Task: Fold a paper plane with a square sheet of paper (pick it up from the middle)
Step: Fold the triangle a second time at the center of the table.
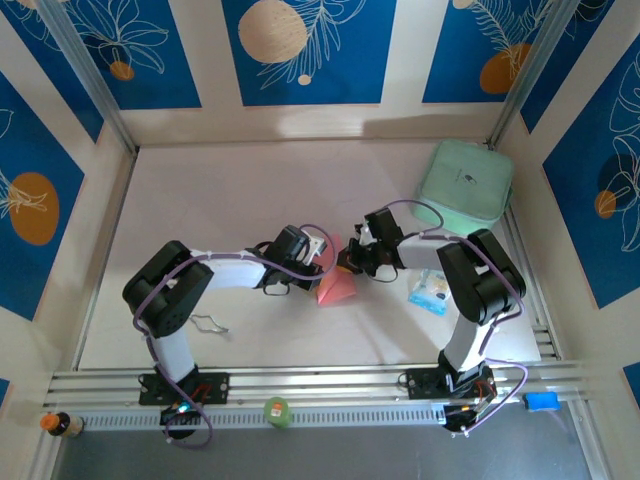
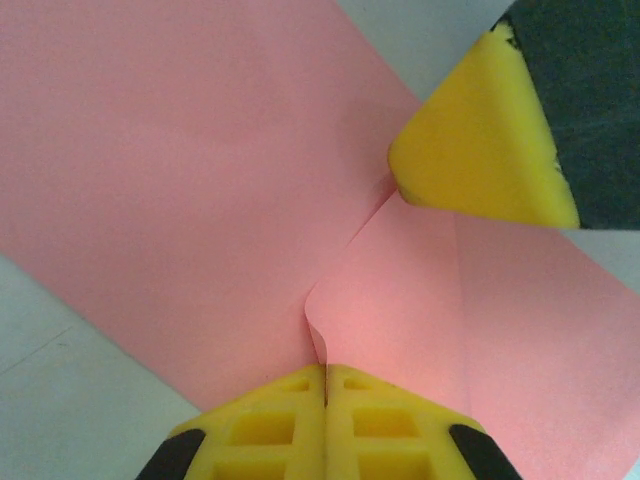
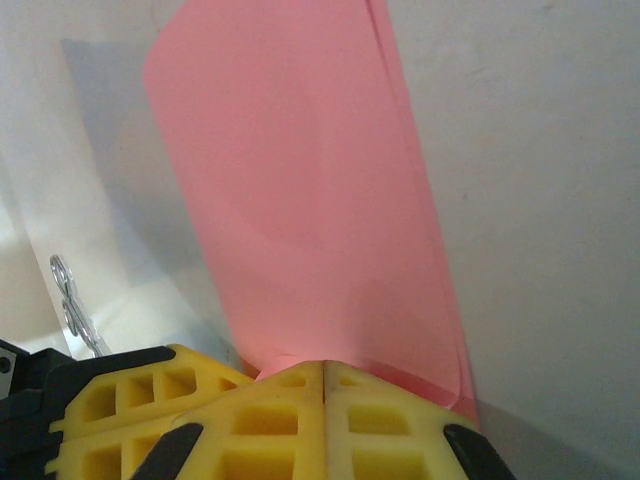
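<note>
The mint-green rounded case [image 1: 465, 182] lies shut at the far right corner of the pale surface [image 1: 220, 210]. It bears a small dark mark too small to read, and its contents are hidden. The small blue-and-white packet [image 1: 430, 292] lies flat toward the right edge, just beside the right arm, and its print is too fine to make out. The thin pink-red sheet of paper [image 1: 335, 287], partly folded with a crease showing, is near the middle of the surface. It is held between the two arms. The left fingers [image 2: 270, 425] are pressed together on one edge of it. The right fingers [image 3: 280, 420] are pressed together on another, and from there the paper curves away over the surface.
</note>
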You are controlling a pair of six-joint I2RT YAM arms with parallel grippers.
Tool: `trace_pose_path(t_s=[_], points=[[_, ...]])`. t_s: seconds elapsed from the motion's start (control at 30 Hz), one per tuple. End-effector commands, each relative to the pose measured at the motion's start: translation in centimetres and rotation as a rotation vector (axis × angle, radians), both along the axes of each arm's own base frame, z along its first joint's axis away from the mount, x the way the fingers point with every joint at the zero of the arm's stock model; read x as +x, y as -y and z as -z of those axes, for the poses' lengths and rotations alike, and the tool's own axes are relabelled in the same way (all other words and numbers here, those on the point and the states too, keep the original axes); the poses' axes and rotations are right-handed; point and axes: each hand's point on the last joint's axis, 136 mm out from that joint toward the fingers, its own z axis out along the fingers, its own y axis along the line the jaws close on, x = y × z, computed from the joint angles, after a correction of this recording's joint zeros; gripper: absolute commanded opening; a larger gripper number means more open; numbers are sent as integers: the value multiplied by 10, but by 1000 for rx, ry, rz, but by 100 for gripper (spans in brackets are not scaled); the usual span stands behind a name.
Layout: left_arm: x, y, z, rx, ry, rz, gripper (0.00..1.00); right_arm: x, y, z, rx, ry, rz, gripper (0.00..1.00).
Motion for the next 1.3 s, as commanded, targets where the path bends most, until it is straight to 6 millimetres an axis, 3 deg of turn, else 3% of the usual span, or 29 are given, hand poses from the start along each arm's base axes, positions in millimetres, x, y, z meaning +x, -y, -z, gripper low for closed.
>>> trace_pose_path(t_s=[0.0,0.1,0.23,0.4,0.5,0.6,1.0,1.27], points=[[-6,-8,15,32,-45,7,0,-8,13,19,-57,-57,19,0],[-7,-9,15,35,-45,7,0,-9,25,29,-71,-80,79,0],[-7,-9,16,35,-47,8,0,-4,29,26,-23,-103,126,0],[-7,-9,16,35,-50,8,0,4,20,-2,90,-42,113,0],[-7,-9,16,35,-49,7,0,5,16,-20,83,7,84,0],[-7,-9,15,34,-47,6,0,-2,11,-26,44,24,38,0],[-7,-9,15,33,-48,9,0,-27,-21,-13,72,-28,-75,0],[-7,-8,15,29,-48,10,0,-39,-9,18,19,-95,-47,0]])
